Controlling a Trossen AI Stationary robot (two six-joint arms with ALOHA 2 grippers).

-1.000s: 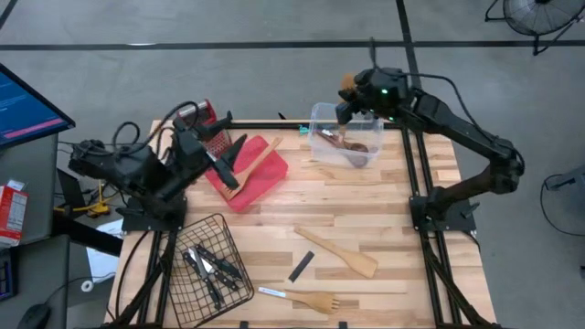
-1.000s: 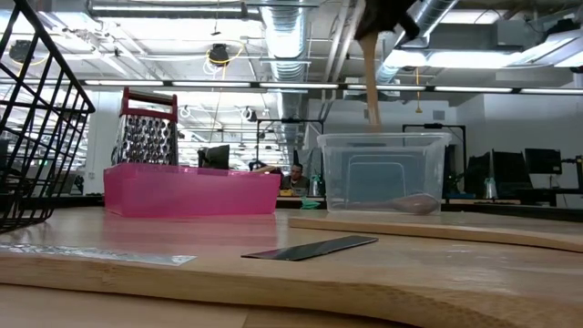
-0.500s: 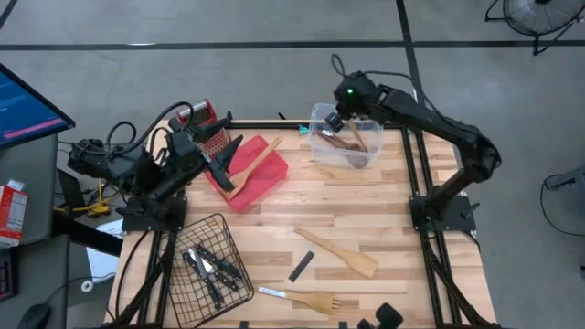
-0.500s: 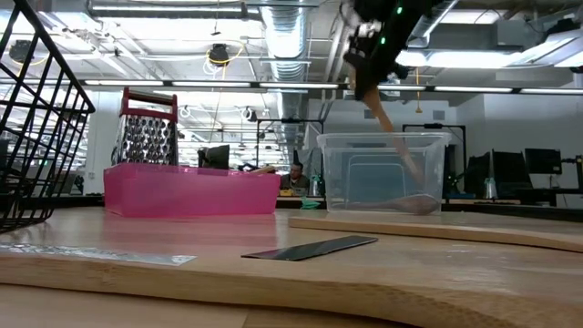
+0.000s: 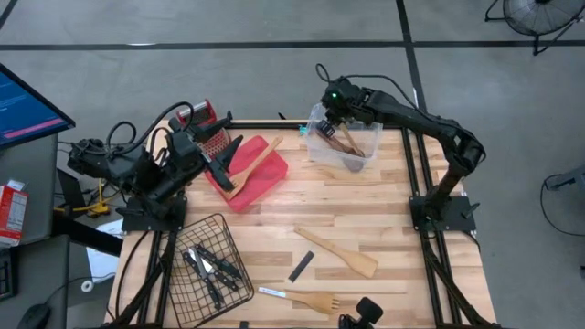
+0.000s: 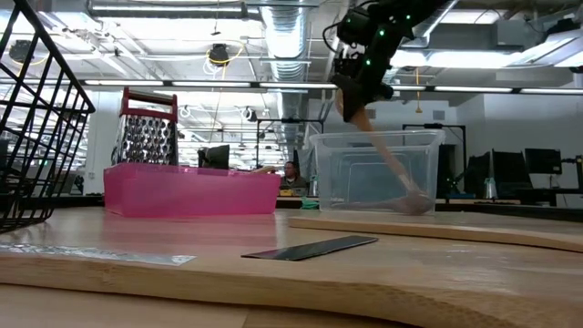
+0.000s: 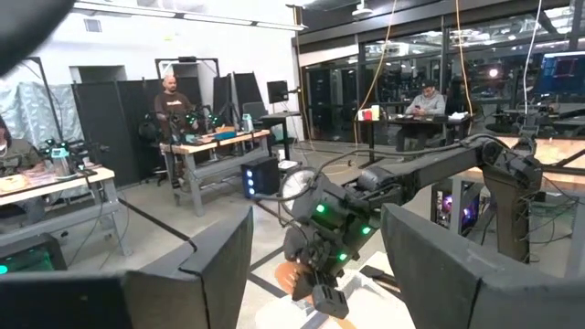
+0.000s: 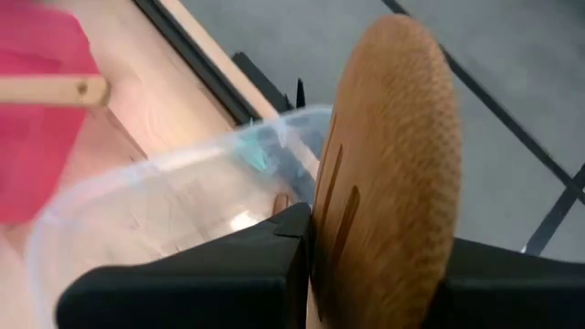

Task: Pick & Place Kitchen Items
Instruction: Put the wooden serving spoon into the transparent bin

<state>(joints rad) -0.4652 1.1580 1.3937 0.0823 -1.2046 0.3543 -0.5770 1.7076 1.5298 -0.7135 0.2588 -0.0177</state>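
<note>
My right gripper [image 5: 331, 102] hangs over the far left corner of a clear plastic bin [image 5: 315, 151], shut on a wooden slotted turner [image 6: 383, 150]. Another wooden utensil [image 5: 336, 142] lies in the bin. My left gripper [image 5: 228, 163] is open and empty, level above a red tray [image 5: 265, 183] that holds a wooden spatula [image 5: 256, 160]. Several black-handled knives [image 5: 212, 267] lie in a wire basket [image 5: 187, 292] at the near left. A wooden spatula [image 5: 340, 253], a wooden fork-ended spoon [image 5: 315, 301] and a dark flat strip [image 5: 301, 266] lie on the table. My right gripper pinches the turner's broad slotted head [image 8: 366, 219] between its two fingers [image 8: 228, 265]. The fingers come from above and from the table's right. The thin handle [image 6: 392, 164] slants down from the gripper into the bin, its lower end [image 6: 414, 199] near the bin's floor.
A red-topped box grater [image 5: 208, 123] stands at the far left behind the tray. A dark object [image 5: 366, 313] shows at the near edge. Bare tabletop [image 5: 366, 201] lies between the bin and the loose utensils. People sit at desks in the room beyond.
My right gripper has gone toward the table's left edge and down. The turner, which hung upright above the bin, has tipped to a slant, and its lower end has gone down into the bin.
</note>
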